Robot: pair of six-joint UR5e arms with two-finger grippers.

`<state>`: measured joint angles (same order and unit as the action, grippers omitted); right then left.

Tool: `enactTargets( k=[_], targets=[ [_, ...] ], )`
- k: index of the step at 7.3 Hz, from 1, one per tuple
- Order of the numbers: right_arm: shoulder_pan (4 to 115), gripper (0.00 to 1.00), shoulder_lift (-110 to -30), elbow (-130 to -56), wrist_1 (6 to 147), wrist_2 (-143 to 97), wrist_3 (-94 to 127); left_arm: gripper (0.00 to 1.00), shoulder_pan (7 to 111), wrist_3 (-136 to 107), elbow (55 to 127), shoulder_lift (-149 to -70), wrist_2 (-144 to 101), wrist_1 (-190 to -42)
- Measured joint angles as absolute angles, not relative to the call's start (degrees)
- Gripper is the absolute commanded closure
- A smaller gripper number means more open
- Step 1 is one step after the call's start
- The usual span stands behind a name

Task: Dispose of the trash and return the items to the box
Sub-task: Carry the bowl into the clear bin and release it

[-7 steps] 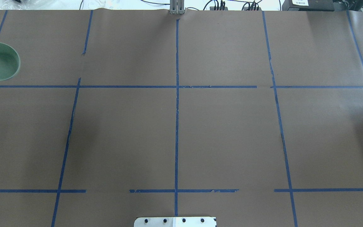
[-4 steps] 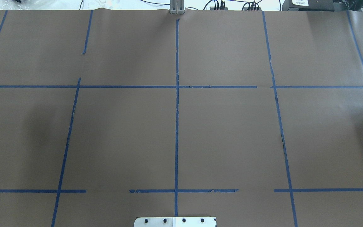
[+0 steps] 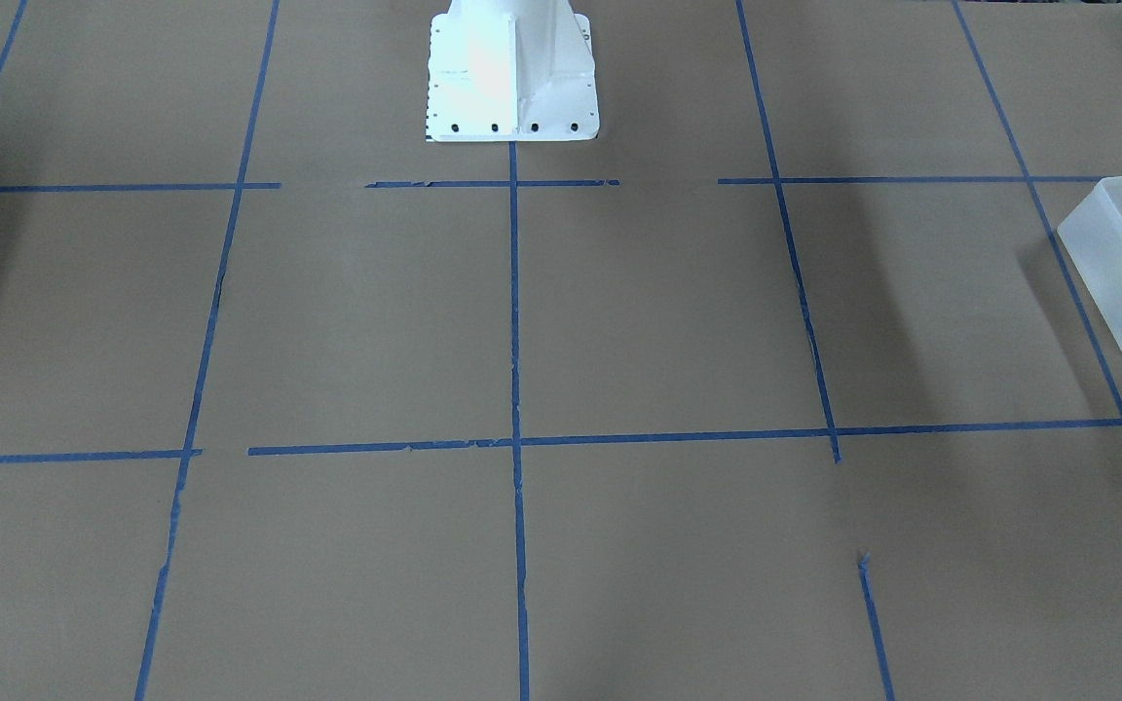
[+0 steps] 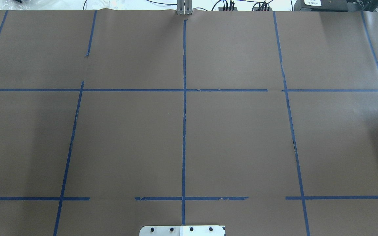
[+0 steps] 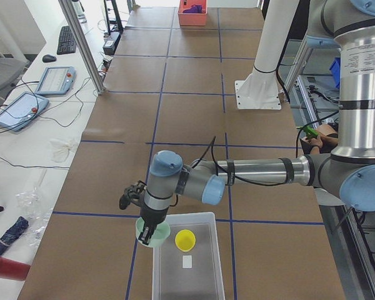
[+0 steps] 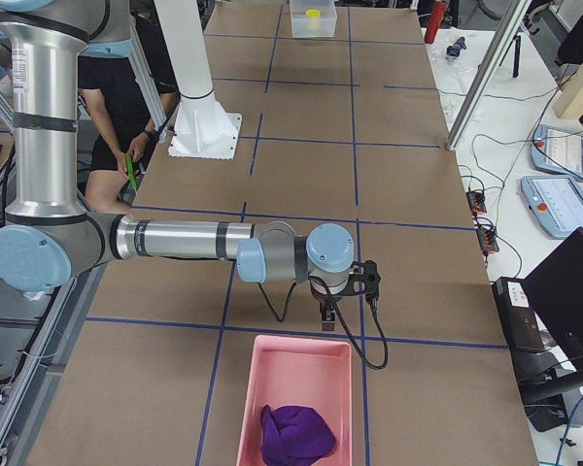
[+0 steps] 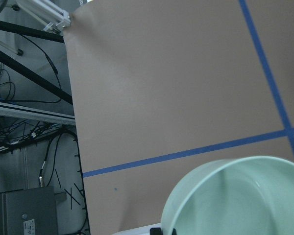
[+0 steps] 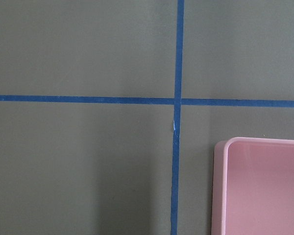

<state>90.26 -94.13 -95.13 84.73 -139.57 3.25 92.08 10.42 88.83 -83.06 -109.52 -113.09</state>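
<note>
Your yellow cup [image 5: 185, 240] sits in the bin [image 5: 203, 278] at the table's [image 5: 187, 119] left end. The left gripper [image 5: 146, 236] clamps the green bowl [image 5: 163, 233] by its rim over the bin's corner. You can't tell whether the right gripper [image 6: 327, 316] is open or closed.

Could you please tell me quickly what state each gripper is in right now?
Left gripper: closed on the pale green bowl's rim.
Right gripper: cannot be told; only the side view shows it.
</note>
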Motion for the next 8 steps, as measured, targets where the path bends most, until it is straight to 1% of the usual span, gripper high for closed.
enactTargets(
  k=[2, 3, 5, 8],
  targets=[
    [90.26, 0.00, -94.13, -95.26, 84.73, -139.57, 3.25, 0.99, 94.78, 16.33, 86.15, -78.57, -109.51, -118.82],
    [90.26, 0.00, -94.13, -95.30, 84.73, -139.57, 3.25, 0.01, 95.17, 17.24, 85.17, -77.32, -109.53, -120.63],
    [90.26, 0.00, -94.13, -95.34, 84.73, -139.57, 3.25, 0.00, 95.32, 17.28, 83.37, -76.76, -109.63, -122.50],
    [90.26, 0.00, -94.13, -95.36, 84.73, -139.57, 3.25, 0.00, 95.50, 17.08, 83.93, -77.18, -110.21, -122.70]
  ],
)
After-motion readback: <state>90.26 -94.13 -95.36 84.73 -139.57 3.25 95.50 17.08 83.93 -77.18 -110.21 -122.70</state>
